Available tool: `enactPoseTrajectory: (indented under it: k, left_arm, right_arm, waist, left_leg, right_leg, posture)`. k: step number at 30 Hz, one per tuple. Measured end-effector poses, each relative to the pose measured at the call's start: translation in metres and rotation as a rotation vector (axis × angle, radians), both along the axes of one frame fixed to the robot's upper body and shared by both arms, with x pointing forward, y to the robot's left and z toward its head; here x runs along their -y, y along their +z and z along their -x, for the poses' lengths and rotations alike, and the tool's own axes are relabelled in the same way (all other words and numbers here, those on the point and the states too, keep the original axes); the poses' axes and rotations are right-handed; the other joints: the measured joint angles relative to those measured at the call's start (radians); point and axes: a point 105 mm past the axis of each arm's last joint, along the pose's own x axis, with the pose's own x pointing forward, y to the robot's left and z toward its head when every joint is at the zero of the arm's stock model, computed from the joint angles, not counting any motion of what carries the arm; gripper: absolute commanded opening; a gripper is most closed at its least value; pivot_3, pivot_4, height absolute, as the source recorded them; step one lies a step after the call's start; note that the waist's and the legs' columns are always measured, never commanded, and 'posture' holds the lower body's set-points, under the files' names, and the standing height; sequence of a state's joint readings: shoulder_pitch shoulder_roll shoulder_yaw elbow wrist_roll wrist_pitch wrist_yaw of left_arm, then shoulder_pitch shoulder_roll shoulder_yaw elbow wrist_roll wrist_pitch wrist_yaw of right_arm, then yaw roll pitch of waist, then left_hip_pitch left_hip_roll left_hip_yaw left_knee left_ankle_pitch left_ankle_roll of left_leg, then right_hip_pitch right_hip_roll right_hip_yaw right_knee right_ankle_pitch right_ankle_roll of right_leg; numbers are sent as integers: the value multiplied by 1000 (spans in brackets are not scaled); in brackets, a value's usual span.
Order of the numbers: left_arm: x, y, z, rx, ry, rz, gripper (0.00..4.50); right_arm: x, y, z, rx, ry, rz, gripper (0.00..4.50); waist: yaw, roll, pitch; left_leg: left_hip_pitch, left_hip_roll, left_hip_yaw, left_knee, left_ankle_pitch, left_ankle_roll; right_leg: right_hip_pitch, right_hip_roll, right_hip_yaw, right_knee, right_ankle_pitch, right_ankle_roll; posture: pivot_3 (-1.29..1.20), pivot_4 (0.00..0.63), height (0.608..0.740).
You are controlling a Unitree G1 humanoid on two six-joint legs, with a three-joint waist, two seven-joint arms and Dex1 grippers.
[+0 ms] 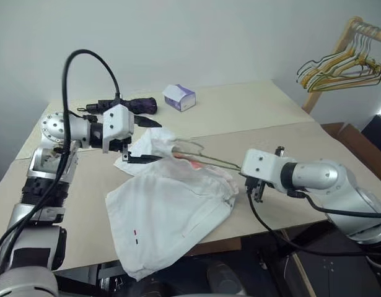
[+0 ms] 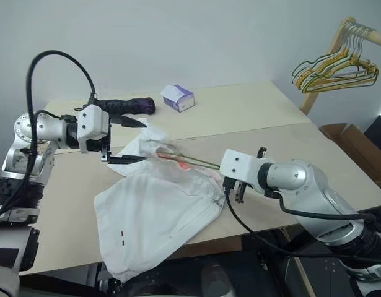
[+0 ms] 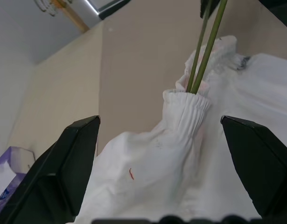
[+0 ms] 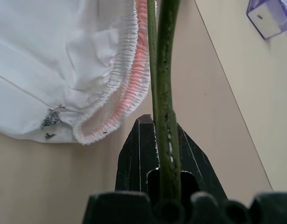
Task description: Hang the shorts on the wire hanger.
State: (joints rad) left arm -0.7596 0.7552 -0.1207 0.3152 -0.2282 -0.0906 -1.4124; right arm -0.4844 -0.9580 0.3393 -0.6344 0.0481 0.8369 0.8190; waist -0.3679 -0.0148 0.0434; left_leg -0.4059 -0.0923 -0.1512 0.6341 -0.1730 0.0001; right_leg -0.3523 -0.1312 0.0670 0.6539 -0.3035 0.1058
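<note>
Lying crosswise, wire hanger inside shorts

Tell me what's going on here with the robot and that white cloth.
The robot is working a wire hanger into white shorts lying on the table. The right gripper has its jaws shut on the hanger's end, and the wire runs through the gathered waistband. The left gripper hovers with its jaws wide open beside the bunched-up part of the shorts, holding nothing.

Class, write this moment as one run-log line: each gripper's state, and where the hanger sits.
left gripper: open, at shorts | right gripper: shut on wire hanger | hanger: threaded into waistband | shorts: on table
</note>
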Motion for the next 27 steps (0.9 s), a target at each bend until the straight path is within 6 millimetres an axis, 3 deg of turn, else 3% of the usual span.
enactPoseTrajectory:
  k: [6,10,19,21,22,27]
  left_arm:
    - [-1,-33,-3,-60,-60,-132,4481]
    - [3,-43,-9,-74,-57,-115,3615]
    - [9,-43,-8,-79,-107,-102,684]
    - [10,-43,-8,-82,-111,-100,226]
    - [10,-44,-7,-86,-118,-102,35]
    - [11,-43,-5,-105,-122,-95,35]
  right_arm:
    - [-8,2,12,-60,53,-5,0]
    - [-10,2,19,-98,64,-16,0]
    - [-7,7,23,-139,44,-39,0]
    - [-7,7,23,-142,42,-41,0]
    - [-6,8,23,-140,38,-42,0]
    - [-5,10,23,-141,41,-33,0]
  waist:
    - [-24,0,0]
    - [-34,0,0]
    - [-60,0,0]
    - [-63,0,0]
    - [-65,0,0]
    - [-65,0,0]
  left_leg:
    - [0,0,0,0,0,0]
    - [0,0,0,1,0,0]
    - [0,0,0,1,0,0]
    - [0,0,0,1,0,0]
    - [0,0,0,1,0,0]
    - [0,0,0,1,0,0]
  right_leg:
    - [-1,0,0,4,0,0]
    - [-1,0,0,4,0,0]
    - [-1,0,0,6,0,1]
    - [-1,0,0,6,0,1]
    - [-1,0,0,6,-1,1]
    - [-1,0,0,7,-1,1]
  posture:
    - [-398,0,740]
    - [-407,0,740]
    - [-412,0,740]
    - [-412,0,740]
    - [-412,0,740]
    - [-413,0,740]
